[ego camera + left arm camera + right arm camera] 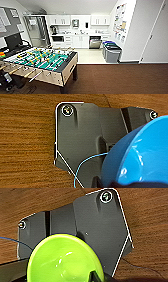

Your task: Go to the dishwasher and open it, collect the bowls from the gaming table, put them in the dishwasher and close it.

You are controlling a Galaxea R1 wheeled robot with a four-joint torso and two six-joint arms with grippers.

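Break room: brown carpet in front, pale kitchen floor and white cabinets behind.

At ten o'clock stands the foosball table, green field, pale wooden sides, rods with handles. At one o'clock, under the counter, the dishwasher hangs open, brushed steel front with a dark inside; grey bins sit just beside it. Over wood-grain brown flooring, the left wrist view brings up a glossy bright blue bowl, rounded and smooth; the right wrist view shows a shiny yellow-green bowl. Each bowl is up above the robot's dark base; whether either hand is clamped I cannot tell.
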